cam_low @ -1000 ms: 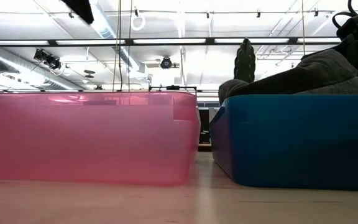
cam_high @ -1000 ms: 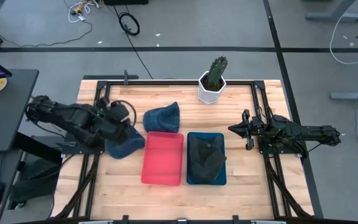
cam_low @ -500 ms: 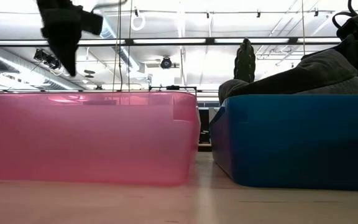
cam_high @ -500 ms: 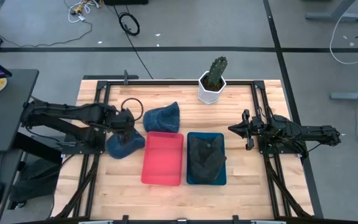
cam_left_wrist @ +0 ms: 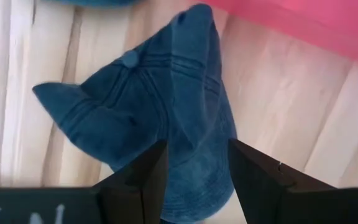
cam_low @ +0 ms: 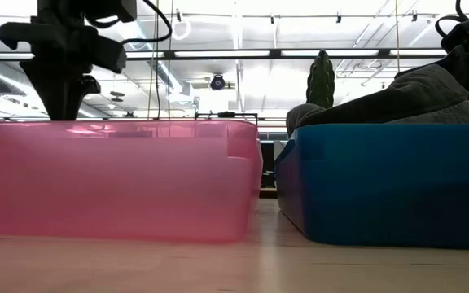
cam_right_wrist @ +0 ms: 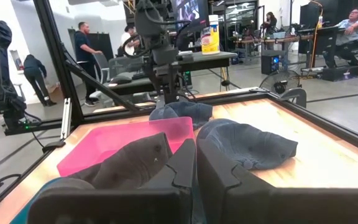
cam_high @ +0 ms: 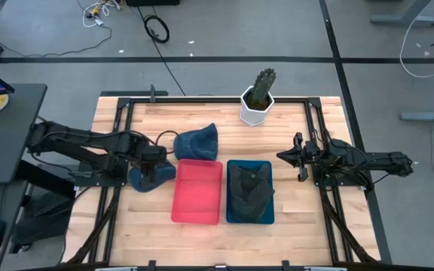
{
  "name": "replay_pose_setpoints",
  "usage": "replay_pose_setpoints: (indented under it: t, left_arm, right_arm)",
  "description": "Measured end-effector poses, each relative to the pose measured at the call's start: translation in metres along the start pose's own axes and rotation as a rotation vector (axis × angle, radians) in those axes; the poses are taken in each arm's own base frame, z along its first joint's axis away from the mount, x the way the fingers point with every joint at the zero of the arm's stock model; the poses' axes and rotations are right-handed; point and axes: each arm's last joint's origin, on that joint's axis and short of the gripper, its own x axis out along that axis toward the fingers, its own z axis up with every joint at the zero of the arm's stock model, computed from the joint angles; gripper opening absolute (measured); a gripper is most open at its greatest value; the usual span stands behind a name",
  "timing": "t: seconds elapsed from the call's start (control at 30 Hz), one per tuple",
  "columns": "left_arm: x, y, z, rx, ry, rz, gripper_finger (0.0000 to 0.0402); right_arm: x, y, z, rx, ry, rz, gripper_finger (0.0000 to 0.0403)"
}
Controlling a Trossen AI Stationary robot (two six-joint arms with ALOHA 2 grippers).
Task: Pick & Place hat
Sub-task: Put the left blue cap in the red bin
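A blue cap (cam_high: 157, 176) (cam_left_wrist: 166, 106) lies on the table just left of the pink bin (cam_high: 197, 191). My left gripper (cam_high: 151, 156) (cam_left_wrist: 194, 180) hangs over it, pointing down and open, with one finger on each side of the crown. Whether the fingers touch the cloth does not show. In the low view the left gripper (cam_low: 62, 81) stands behind the pink bin (cam_low: 116, 179), which hides the cap. A second blue cap (cam_high: 197, 143) lies beyond the pink bin. A dark grey hat (cam_high: 249, 188) sits in the blue bin (cam_high: 232, 214). My right gripper (cam_high: 287, 156) (cam_right_wrist: 196, 168) waits shut at the table's right.
A cactus in a white pot (cam_high: 258, 99) stands near the far edge. The pink and blue bins sit side by side mid-table. Black frame rails (cam_high: 315, 128) run along the table's sides. Bare wood shows in front of the bins. People stand in the room beyond.
My left gripper has come down toward the blue cap left of the pink bin, shifting a little toward the table's near edge. In the low view it dropped from the top of the picture to the bin's rim. Neither cap has moved.
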Motion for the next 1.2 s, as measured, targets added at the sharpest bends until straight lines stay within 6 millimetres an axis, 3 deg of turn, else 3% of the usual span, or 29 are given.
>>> replay_pose_setpoints:
  t: [0.43, 0.83, 0.93, 1.07, 1.2]
  left_arm:
    - [0.035, -0.008, 0.015, 0.159, 0.206, 0.018, 0.017]
    - [0.068, -0.012, 0.024, 0.147, 0.364, 0.027, 0.0163]
    - [0.07, -0.013, 0.025, 0.147, 0.378, 0.016, 0.0127]
    - [0.069, -0.011, 0.024, 0.017, 0.382, 0.036, 0.0028]
    - [0.068, -0.007, 0.023, -0.121, 0.408, 0.063, 0.0006]
  right_arm:
    - [0.0, 0.0, 0.0, 0.0, 0.0, 0.0, 0.0021]
    - [0.0, 0.0, 0.0, 0.0, 0.0, 0.0, 0.0021]
    - [0.0, 0.0, 0.0, 0.0, 0.0, 0.0, 0.0021]
    - [0.0, 0.0, 0.0, 0.0, 0.0, 0.0, 0.0021]
    - [0.0, 0.0, 0.0, 0.0, 0.0, 0.0, 0.0021]
